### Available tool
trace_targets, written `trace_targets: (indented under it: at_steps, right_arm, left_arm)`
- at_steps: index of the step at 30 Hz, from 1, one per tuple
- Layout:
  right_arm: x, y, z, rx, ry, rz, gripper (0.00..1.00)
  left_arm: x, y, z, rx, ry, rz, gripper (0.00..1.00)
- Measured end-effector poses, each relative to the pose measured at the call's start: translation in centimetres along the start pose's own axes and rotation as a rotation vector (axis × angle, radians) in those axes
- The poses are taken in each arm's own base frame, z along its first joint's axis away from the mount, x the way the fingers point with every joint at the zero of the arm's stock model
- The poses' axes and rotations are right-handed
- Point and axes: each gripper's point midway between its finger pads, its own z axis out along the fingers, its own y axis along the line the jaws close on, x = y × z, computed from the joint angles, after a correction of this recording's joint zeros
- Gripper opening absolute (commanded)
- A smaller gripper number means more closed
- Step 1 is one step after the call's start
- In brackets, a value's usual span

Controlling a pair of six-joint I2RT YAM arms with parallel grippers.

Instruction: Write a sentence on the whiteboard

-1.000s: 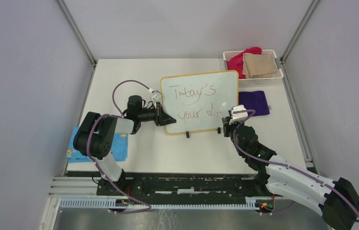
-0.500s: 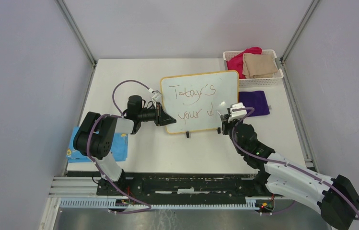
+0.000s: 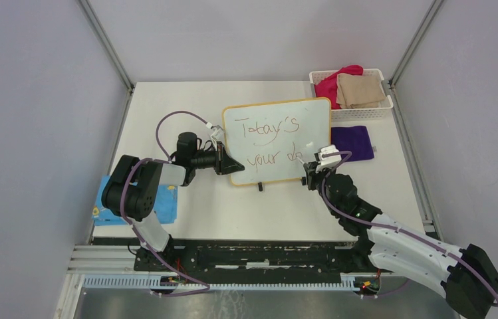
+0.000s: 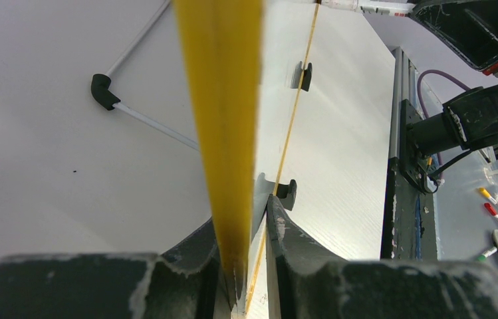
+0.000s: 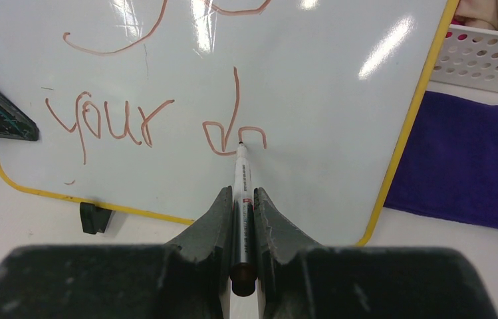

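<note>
Top view: the whiteboard [image 3: 302, 126], framed in yellow-orange, sits mid-table [image 3: 166, 113] with two black feet [image 3: 260, 187] along its near edge and its written face turned toward my bases. My left claw [image 3: 227, 165] reaches in from the left and is clamped on the board's left edge; in the left wrist view the yellow frame [image 4: 223, 100] runs edge-on between its two fingers [image 4: 286, 246].

My right claw [image 5: 241, 196] comes in at the board's lower right corner and is closed on a thin whiteboard marker [image 5: 241, 169], which lies lengthwise between the fingers. The marker's tip [image 5: 240, 144] touches the glossy face.

The sentence [image 3: 262, 127] is in thin reddish-brown cursive: "Totay's" on the upper line, "your" on the lower, then a "d" and a short arched stroke where the tip rests.

Right of the board lies a purple cloth [image 3: 356, 143]; beyond it is a white basket [image 3: 356, 113] holding pink and tan fabrics. A blue card [image 3: 166, 203] lies by my left arm's base.
</note>
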Motion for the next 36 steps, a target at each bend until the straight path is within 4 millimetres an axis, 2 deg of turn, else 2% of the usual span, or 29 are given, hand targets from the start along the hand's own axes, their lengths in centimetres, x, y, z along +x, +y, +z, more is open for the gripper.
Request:
trace_targets:
  at_steps: [6, 15, 29, 36]
  right_arm:
    - [1.0, -0.4, -0.6, 0.006, 0.013, 0.003, 0.0]
    - [1.0, -1.2, -0.7, 0.043, 0.014, -0.001, 0.0]
    - [-0.4, -1.6, -0.2, 0.078, 0.0, -0.016, 0.0]
    - [-0.4, -1.6, -0.2, 0.077, 0.002, -0.019, 0.0]
  left_arm:
    - [0.0, 0.0, 0.0, 0.0, 0.0, 0.0, 0.02]
    - [0.0, 0.0, 0.0, 0.0, 0.0, 0.0, 0.02]
    - [0.0, 0.0, 0.0, 0.0, 0.0, 0.0, 0.02]
    - [0.0, 0.0, 0.0, 0.0, 0.0, 0.0, 0.02]
